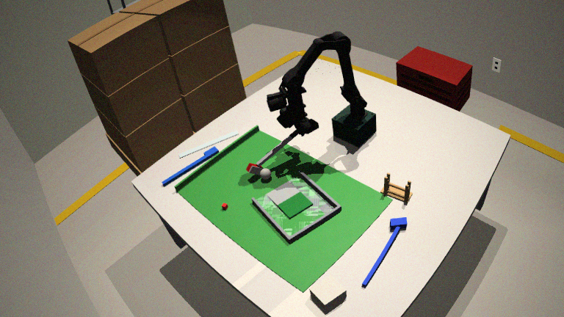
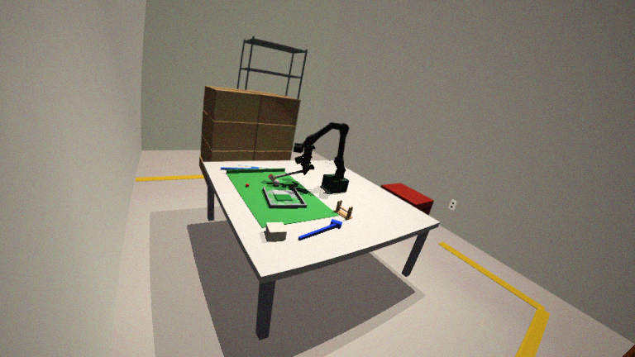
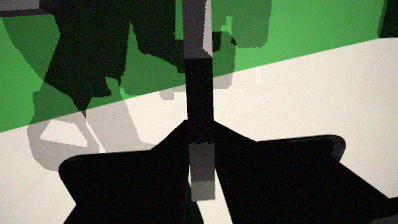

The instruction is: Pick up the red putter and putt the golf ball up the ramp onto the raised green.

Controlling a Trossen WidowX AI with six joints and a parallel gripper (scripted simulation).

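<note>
The gripper [image 1: 298, 132] [image 2: 307, 170] [image 3: 201, 132] is shut on the shaft of the red putter [image 1: 275, 150] [image 2: 289, 173] [image 3: 198, 30]. The shaft slants down over the mat. The putter's red and grey head [image 1: 252, 168] [image 2: 271, 177] is low over the mat, right behind the white golf ball [image 1: 265, 173] [image 2: 276, 182]; whether they touch cannot be told. The ball is on the green mat [image 1: 220, 181], short of the pale ramp [image 1: 282, 193]. The ramp leads up to the raised green [image 1: 295, 205] [image 2: 282, 197]. The head and ball are outside the wrist view.
Grey walls [image 1: 315, 224] surround the ramp on three sides. A green rail [image 1: 217, 159] edges the mat. Blue putters [image 1: 189, 168] [image 1: 380, 256] lie on both sides. A small red cube [image 1: 224, 206], a wooden stand [image 1: 397, 191] and a pale block [image 1: 327, 297] are also there.
</note>
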